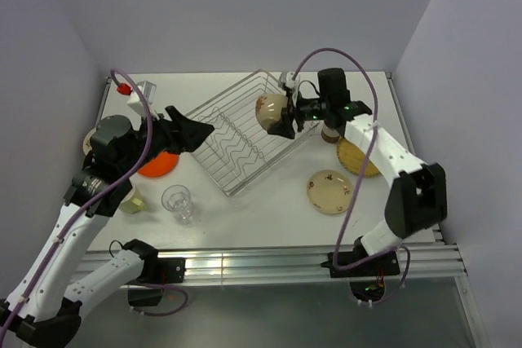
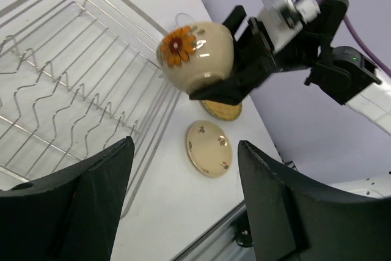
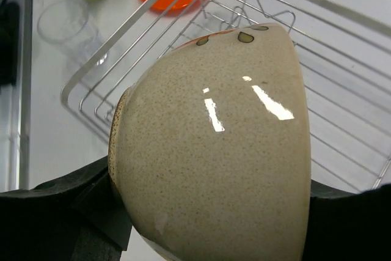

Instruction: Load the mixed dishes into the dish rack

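Speckled bowl within right hand

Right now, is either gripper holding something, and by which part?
The right gripper holds the cream bowl across its outer wall; the left gripper holds nothing.

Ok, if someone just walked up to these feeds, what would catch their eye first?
The cream speckled bowl with an orange flower, held on its side by the right gripper over the far-right side of the dish rack. Next, the wire rack itself, mid-table with no dishes in it, and the left gripper open and empty at its left edge. The orange plate glows beneath the left arm.
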`<action>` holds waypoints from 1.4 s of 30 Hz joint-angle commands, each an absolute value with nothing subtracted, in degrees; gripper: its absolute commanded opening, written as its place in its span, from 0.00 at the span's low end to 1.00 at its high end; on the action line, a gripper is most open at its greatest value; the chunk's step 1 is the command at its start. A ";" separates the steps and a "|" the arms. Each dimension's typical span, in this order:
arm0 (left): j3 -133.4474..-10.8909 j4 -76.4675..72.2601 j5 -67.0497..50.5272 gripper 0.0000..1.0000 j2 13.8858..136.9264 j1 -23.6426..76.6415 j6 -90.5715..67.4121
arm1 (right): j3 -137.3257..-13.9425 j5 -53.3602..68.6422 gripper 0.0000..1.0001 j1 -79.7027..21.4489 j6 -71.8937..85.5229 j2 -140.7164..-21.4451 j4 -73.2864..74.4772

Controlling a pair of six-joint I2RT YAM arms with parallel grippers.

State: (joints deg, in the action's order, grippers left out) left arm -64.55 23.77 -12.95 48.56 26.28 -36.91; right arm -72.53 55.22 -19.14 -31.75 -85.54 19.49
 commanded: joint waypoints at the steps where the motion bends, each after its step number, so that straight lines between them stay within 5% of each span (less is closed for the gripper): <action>1: -61.79 18.19 -7.30 0.75 45.88 26.19 -38.23 | -78.56 58.89 0.46 -17.58 -6.21 -92.34 1.35; 10: -54.23 13.71 -3.34 0.75 41.57 26.19 -43.50 | -91.48 59.24 0.45 -16.88 27.73 -114.94 -14.75; 19: -52.47 13.89 -1.23 0.75 40.87 26.19 -43.95 | -105.99 55.11 0.45 -17.66 42.61 -130.85 -15.38; 42: -52.38 14.50 -1.58 0.76 42.10 26.19 -44.47 | -108.55 47.11 0.54 -22.41 57.04 -140.01 -20.74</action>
